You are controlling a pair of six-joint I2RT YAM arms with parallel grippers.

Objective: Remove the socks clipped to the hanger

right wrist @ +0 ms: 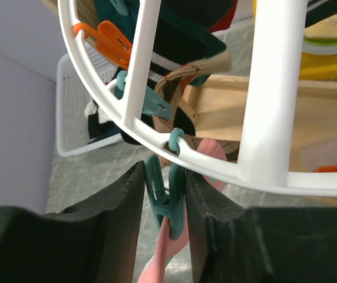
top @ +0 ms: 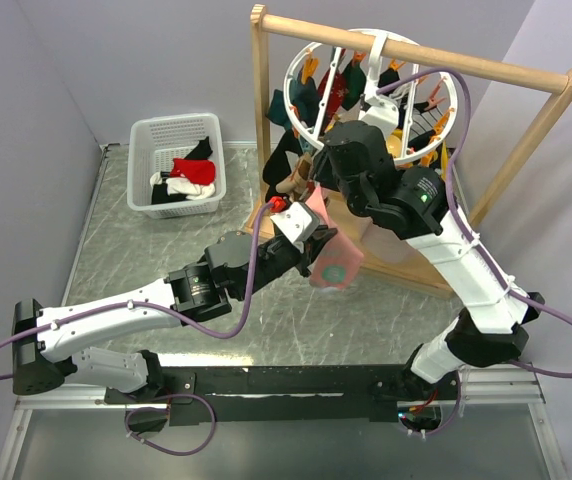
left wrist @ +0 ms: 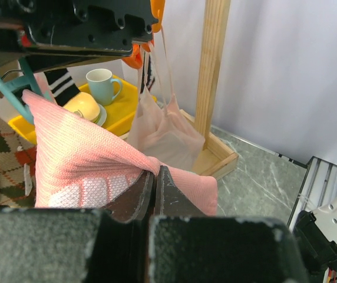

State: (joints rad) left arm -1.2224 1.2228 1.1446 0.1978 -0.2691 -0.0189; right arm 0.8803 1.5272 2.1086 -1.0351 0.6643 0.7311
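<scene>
The white ring hanger (top: 292,88) hangs from a wooden rail, with several dark, red and patterned socks (top: 311,100) clipped round it. A pink sock (top: 334,258) hangs below it from a teal clip (right wrist: 171,200). My right gripper (right wrist: 164,177) is closing on that clip; both fingers are around its handles just under the hanger's rim (right wrist: 157,132). The sock's pink top (right wrist: 165,250) is still in the clip's mouth. My left gripper (left wrist: 155,171) is shut on the pink sock (left wrist: 80,165) lower down. In the top view the left gripper (top: 309,235) sits below the right gripper (top: 318,165).
A white basket (top: 146,135) with loose socks stands at the back left. The tall wooden frame (top: 260,90) carries the hanger, its base behind the arms. In the left wrist view a sheer pale sock (left wrist: 165,127) hangs near a wooden post (left wrist: 212,59), with a yellow tray (left wrist: 124,112) and mug (left wrist: 101,82) behind.
</scene>
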